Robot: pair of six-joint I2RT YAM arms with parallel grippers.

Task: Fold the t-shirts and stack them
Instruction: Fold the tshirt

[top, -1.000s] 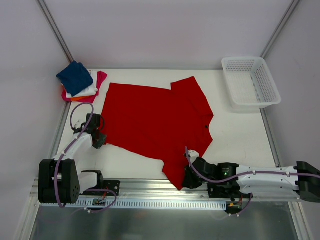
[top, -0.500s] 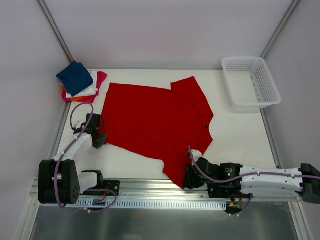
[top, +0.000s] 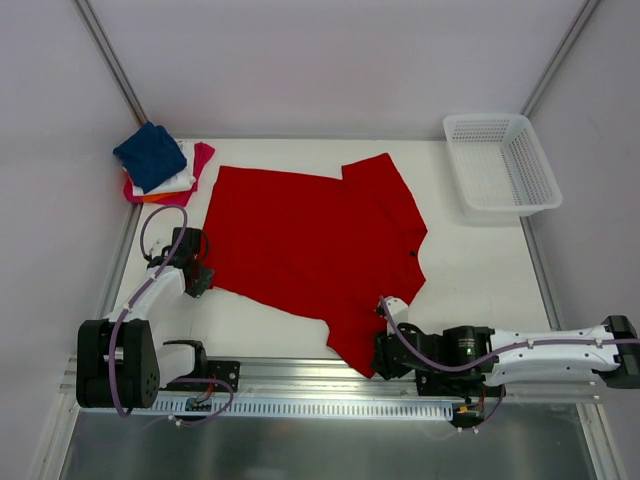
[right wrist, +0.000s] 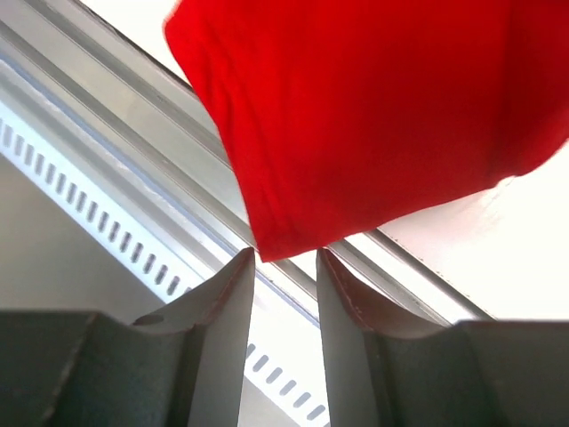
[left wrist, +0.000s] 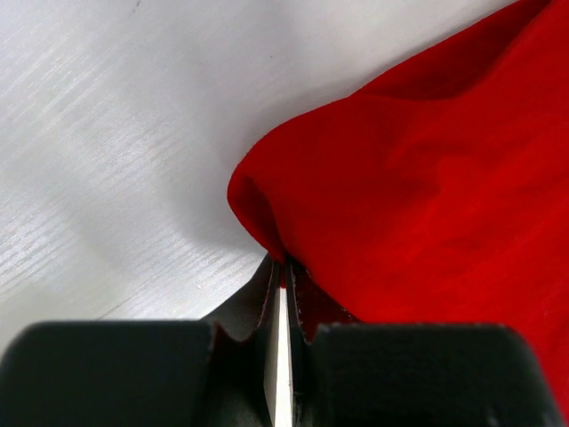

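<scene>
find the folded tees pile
In the top view, the pile of folded tees sits at the far left corner of the table, just left of the red t-shirt.

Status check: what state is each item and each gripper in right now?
Red shirt: spread out, unfolded.
Folded shirts: stacked, navy on top.
Basket: upright, empty.
Left gripper: shut on red shirt's edge.
Right gripper: open, holding nothing.

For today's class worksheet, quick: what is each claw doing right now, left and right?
Left claw: closed, pinching the edge of the red t-shirt.
Right claw: open, holding nothing; the shirt's corner sits just beyond its tips.
</scene>
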